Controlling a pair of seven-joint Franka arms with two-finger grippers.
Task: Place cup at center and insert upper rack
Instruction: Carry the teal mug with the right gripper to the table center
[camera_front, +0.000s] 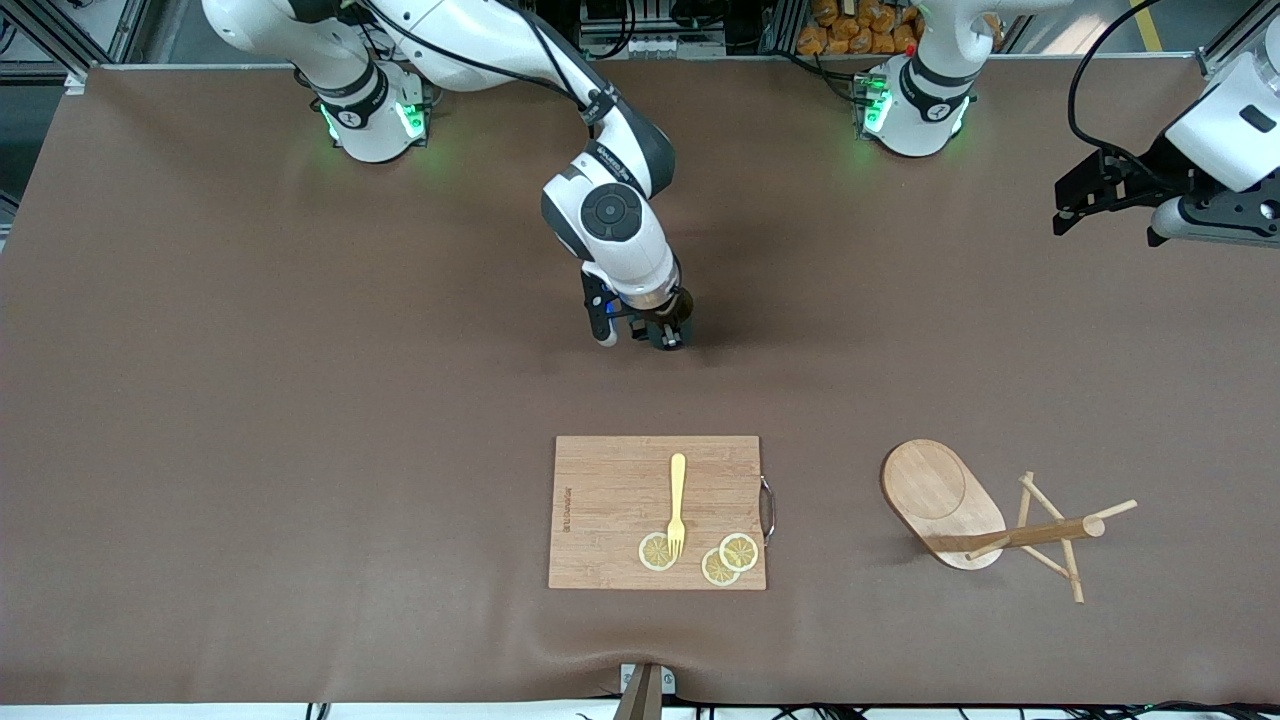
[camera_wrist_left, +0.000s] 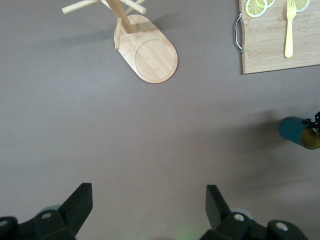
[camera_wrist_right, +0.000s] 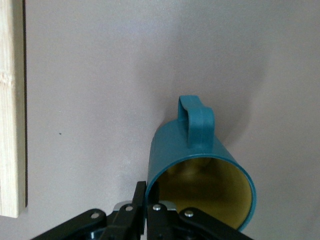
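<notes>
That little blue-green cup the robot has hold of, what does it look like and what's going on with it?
The cup is a small dark teal cylinder with a mustard-yellow inside and a small teal loop handle on its side. It looks like smooth glazed ceramic or enamel, though that cannot be told for sure. The right gripper has its jaws shut on the rim, one inside the mouth and one outside. The cup is near the middle of the brown table, farther from the front camera than the cutting board. Whether its bottom touches the table cannot be told.

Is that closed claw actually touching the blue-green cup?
Touching. The right wrist view shows the right gripper shut on the cup, pinching its rim.
</notes>
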